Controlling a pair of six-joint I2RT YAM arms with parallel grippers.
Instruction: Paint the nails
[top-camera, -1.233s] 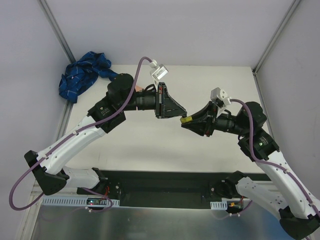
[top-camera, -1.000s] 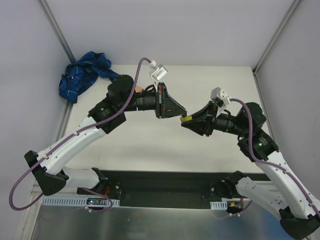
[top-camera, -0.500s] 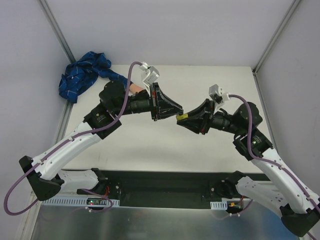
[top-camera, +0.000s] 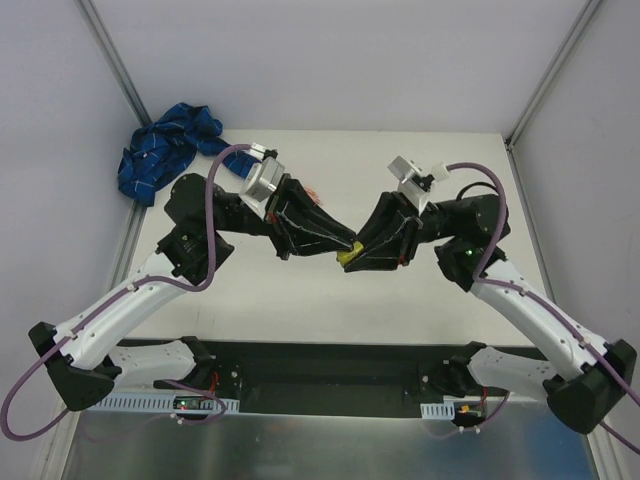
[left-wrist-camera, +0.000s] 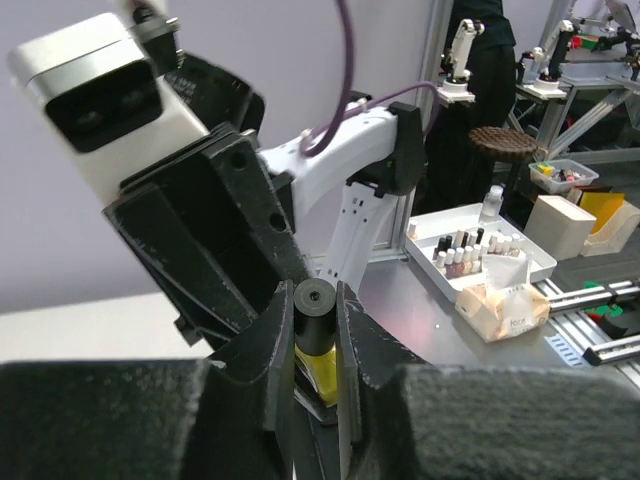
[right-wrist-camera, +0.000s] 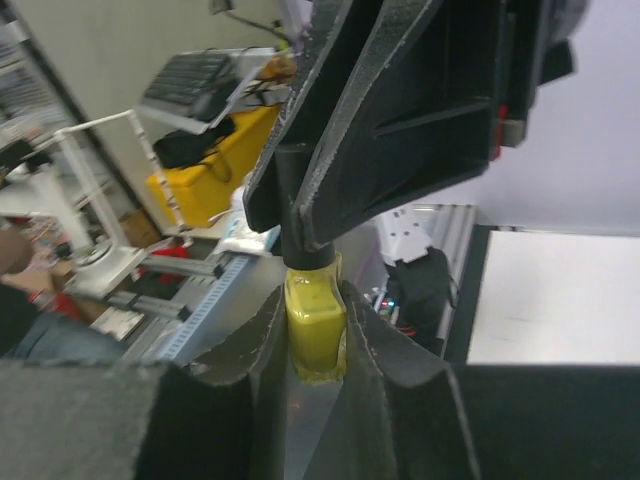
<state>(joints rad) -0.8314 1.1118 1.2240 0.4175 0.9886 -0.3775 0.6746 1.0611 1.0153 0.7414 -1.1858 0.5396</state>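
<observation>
Hanging above the table (top-camera: 300, 295), a yellow bottle (right-wrist-camera: 314, 325) is pinched by the right gripper (right-wrist-camera: 313, 305), its black cap (left-wrist-camera: 314, 318) by the left gripper (left-wrist-camera: 313, 296).

A pale surface (top-camera: 300, 290) sits between plain lilac-grey walls (top-camera: 350, 60), with metal posts (top-camera: 118, 65) at the far corners. Beyond, a steel bench (left-wrist-camera: 420, 320) bears a white tray (left-wrist-camera: 432, 222) of bottles (left-wrist-camera: 462, 262), near a brown stool (left-wrist-camera: 505, 143).

Bottle (right-wrist-camera: 315, 325) glossy, smooth; cap (left-wrist-camera: 314, 300) matt blk plastic; sleeve (top-camera: 165, 145) cloth.
</observation>
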